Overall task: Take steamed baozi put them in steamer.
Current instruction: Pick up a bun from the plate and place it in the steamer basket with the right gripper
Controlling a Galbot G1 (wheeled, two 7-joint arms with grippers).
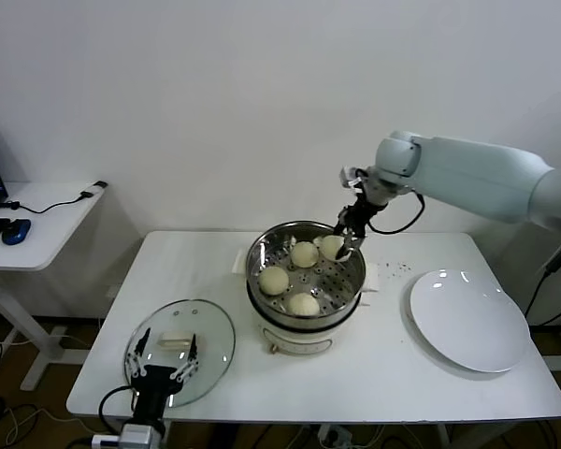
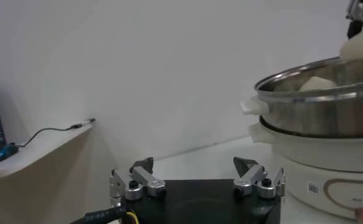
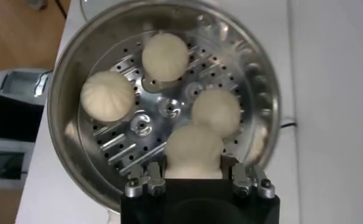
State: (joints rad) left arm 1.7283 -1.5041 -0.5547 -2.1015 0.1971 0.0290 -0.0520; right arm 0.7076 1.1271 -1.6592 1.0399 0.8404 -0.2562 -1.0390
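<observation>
Stainless-steel and shiny, the round steamer basket [image 1: 262,254] sits on its white cooker base in the middle of the white table [image 1: 402,369], with three pale cream dome-shaped baozi [image 1: 274,280] resting on its perforated floor. The right gripper [image 1: 346,234] hangs over the basket's far rim, its fingers [image 3: 241,181] closed on a fourth baozi [image 3: 193,149]. The left gripper [image 1: 165,360] waits with fingers spread above the round glass lid [image 1: 215,327]; a flat white plate [image 1: 467,318] lies to the steamer's right.

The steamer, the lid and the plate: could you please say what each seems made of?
Steamer: polished metal, probably stainless steel, mirror reflections, punched floor holes. Lid: apparently clear glass, table visible through it. Plate: glossy white, ceramic or plastic, unclear.
</observation>
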